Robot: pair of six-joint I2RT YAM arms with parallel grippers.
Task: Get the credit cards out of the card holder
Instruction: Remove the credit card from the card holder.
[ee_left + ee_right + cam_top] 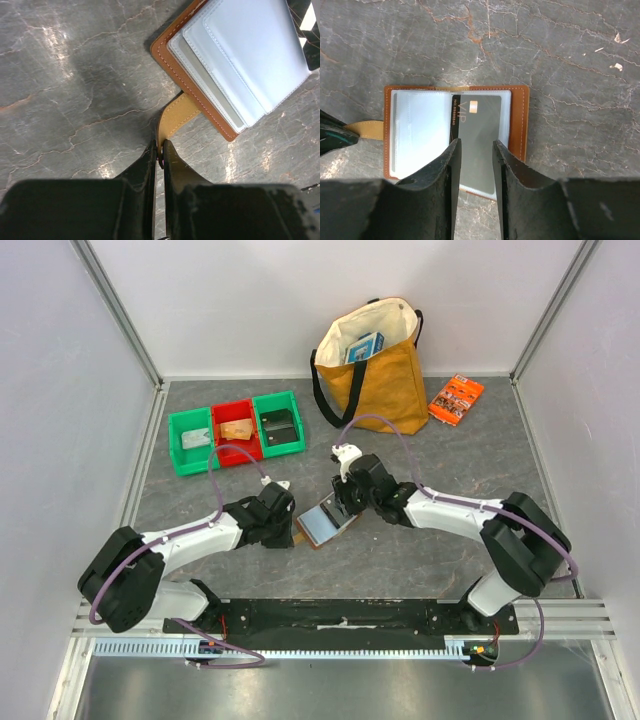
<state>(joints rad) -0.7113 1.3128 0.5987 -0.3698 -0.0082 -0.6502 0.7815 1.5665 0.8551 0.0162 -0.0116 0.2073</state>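
left claw [160,147] pinched shut on tab [177,112] of holder [520,120]; right claw [476,145] jaws parted, gripping nothing, over dark card [480,112] in open holder

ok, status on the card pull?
Left gripper shut on card holder tab. Right gripper open over dark card, not out yet. Nothing blocking.

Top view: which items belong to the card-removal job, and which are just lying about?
Job: open brown leather-like card holder; dark grey plastic card in its clear pocket; tan tab, pinched by left gripper; right gripper, open above the card.
Lying about: mustard fabric tote bag; orange printed packet; row of green and red plastic bins.
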